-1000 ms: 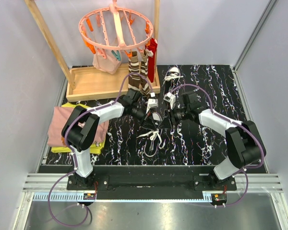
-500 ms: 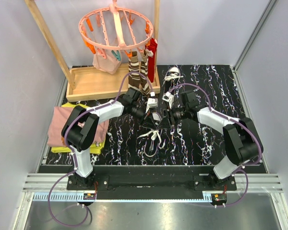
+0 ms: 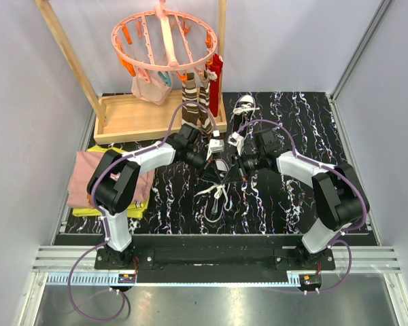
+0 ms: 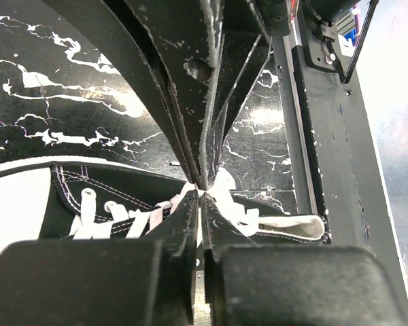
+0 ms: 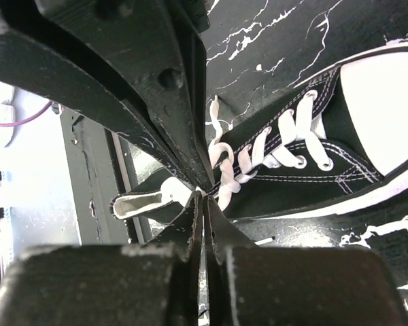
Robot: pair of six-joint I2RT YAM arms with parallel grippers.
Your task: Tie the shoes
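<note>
While both grippers sit clamped over the near shoe (image 3: 222, 166), the thing to get right, I'd say, is the pull. Draw the two lace strands apart evenly, left and right, low over the tongue. That way the crossing snugs down without dragging the little shoe across the table (image 3: 292, 204) or tipping it. Nothing pins the shoe, so a slow, balanced tug looks safer than a quick one.

The left gripper (image 4: 200, 190) has its fingers pressed together, with a bit of the white laces (image 4: 231, 207) seemingly nipped at the very tips, just above the top eyelets. The right gripper (image 5: 202, 193) is closed flat too, its tips meeting on a lace loop at the same end of the lacing, by the shoe's mouth. From above, the two come in from either side and nearly touch. The shoe sits directly beneath and between them, mid-table, and its loose lace ends trail toward the near edge. The other shoe (image 3: 243, 105) lies well apart at the far side, just right of the wooden tray (image 3: 132, 115).
</note>
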